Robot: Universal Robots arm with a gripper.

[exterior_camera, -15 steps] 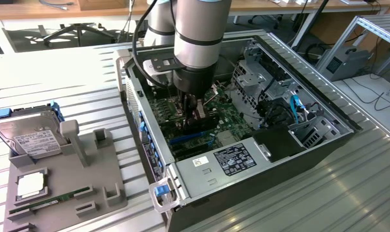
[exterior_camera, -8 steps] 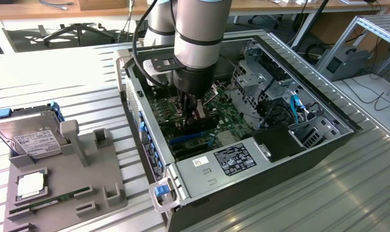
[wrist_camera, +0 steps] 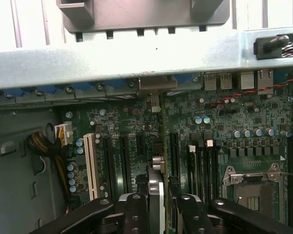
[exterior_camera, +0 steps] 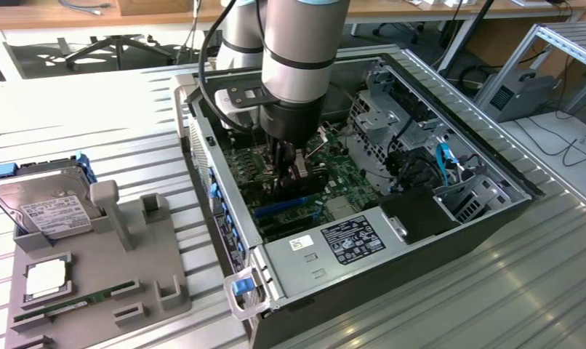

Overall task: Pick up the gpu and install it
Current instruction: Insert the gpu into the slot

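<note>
- Scanning from the exterior view's left: grey holder tray (exterior_camera: 128,291) sits on the slatted surface (exterior_camera: 448,305), keeping spare parts upright in slots so each can be gripped from above.
- Hard drive (exterior_camera: 43,203) with white label stands in the tray's far slot, blue side rails showing; untouched.
- Nearer on the tray, a CPU (exterior_camera: 46,276) lies flat in its pocket and a green RAM stick (exterior_camera: 75,302) lies in a long groove; both well apart from the arm.
- Middle: open PC case (exterior_camera: 371,240) lies on its side, so the motherboard (exterior_camera: 342,174) faces up and slots can be reached straight down.
- Arm (exterior_camera: 293,65) reaches down into the case, gripper (exterior_camera: 291,163) just above the board.
- Fingers (wrist_camera: 136,214) are closed partway on the gpu (wrist_camera: 156,195); the card is held on edge, thin edge between the two pads, so it can go into a slot vertically.
- In the wrist view the gpu hangs over the expansion slots, beside the white PCI slot (wrist_camera: 91,165); bracket end points toward the case's rear wall (wrist_camera: 136,61). Looks lined up with a dark slot, but I can't tell whether it's seated or touching yet.
- Judging progress: pickup done, install in hand.
- Exterior view's right: CPU socket (wrist_camera: 251,183) empty, drive cage (exterior_camera: 390,116) and blue cable (exterior_camera: 443,160) clear of the gripper; power supply (exterior_camera: 356,236) with label along the case's near edge.
</note>
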